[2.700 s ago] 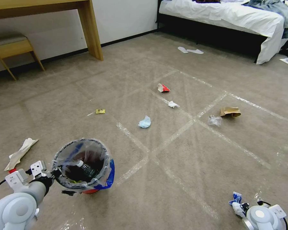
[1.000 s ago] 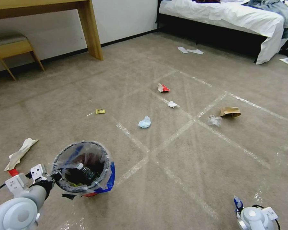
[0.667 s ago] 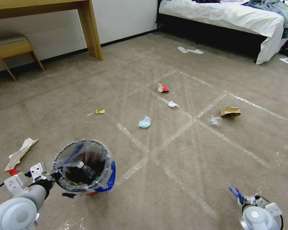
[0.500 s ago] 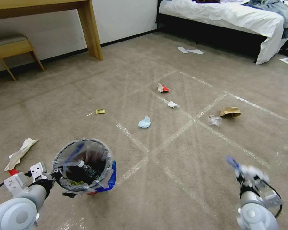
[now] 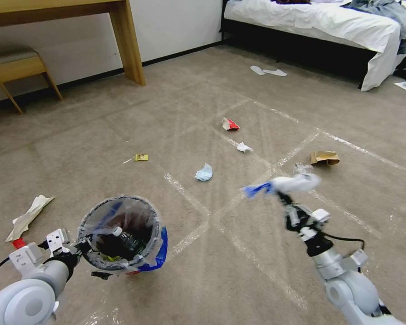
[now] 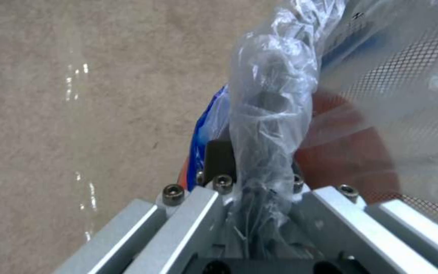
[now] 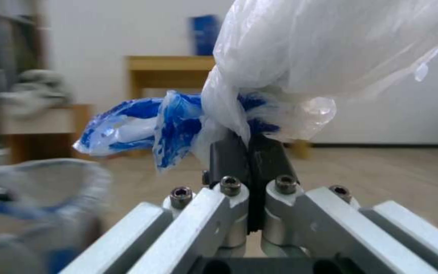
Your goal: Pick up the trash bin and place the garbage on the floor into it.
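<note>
- A bedroom with a beige-brown short-pile carpet [image 5: 239, 253] crossed by shiny clear tape strips; a wooden desk leg [image 5: 128, 43] stands by the wall and a white-sheeted bed [image 5: 320, 22] lies at the far side.
- The left gripper [image 5: 79, 248] sits low at the robot's left, its fingers clamped on the crinkled clear-plastic rim of the small round trash bin with a red lower body and blue patch [image 5: 122, 232]; the left wrist view shows the bunched liner pinched between them [image 6: 259, 179].
- A clear bottle lies inside the bin [image 5: 124, 241].
- The right gripper [image 5: 286, 198] is raised out front, its dark fingers pressed together on a crumpled white-and-blue plastic wrapper [image 5: 284, 184].
- That wrapper [image 7: 259, 87] hangs above the fingertips, well apart from the bin.
- Judged step: carrying a picked piece toward the bin; the next move calls for bringing the wrapper over the bin's mouth before letting go.
- Left on the carpet: a blue mask [image 5: 204, 173], a red-white crushed carton [image 5: 230, 124], a brown paper bag [image 5: 324, 157].
</note>
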